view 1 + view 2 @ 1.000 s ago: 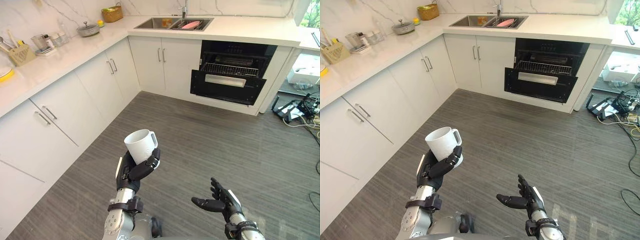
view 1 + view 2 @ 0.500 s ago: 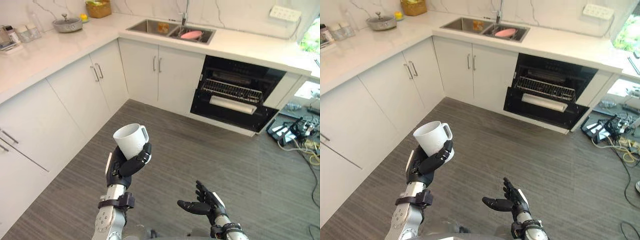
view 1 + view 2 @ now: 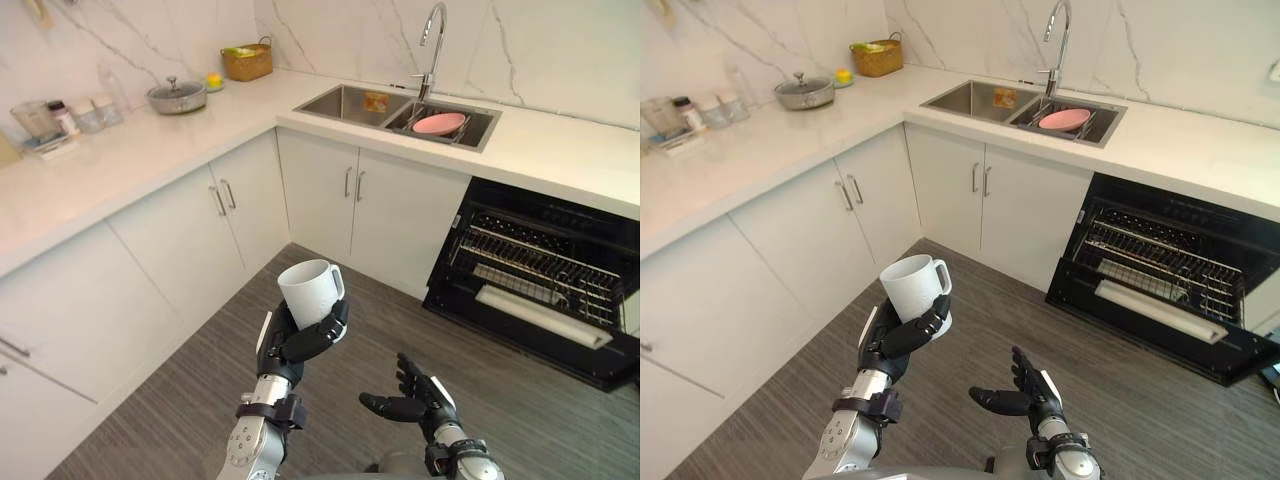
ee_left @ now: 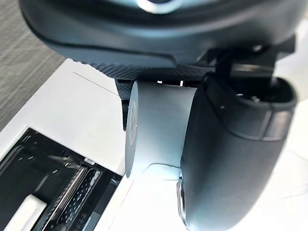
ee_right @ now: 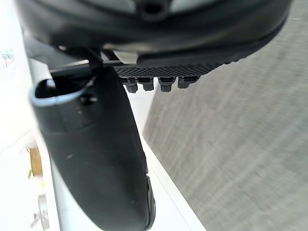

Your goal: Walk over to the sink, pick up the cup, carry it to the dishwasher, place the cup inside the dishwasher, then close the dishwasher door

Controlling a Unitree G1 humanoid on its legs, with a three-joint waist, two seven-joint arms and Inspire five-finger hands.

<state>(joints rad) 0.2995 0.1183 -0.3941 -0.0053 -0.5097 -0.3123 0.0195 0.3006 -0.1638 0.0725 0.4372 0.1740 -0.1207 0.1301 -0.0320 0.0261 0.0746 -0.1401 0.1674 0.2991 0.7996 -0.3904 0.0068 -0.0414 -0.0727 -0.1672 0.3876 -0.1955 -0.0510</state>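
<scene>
Sink and dishwasher nearer; cup still in left robot hand

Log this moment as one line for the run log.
stage: carry to dishwasher | left hand: shut on cup, upright | right hand: open, empty | dishwasher: door open

You'll see a plain white cup against the black left hand. The floor is grey with fine wood-grain streaks. The cabinets and table are white, and the wall is white marble with grey veins. The plate is pink, the sink steel-grey, the dishwasher black inside.
</scene>
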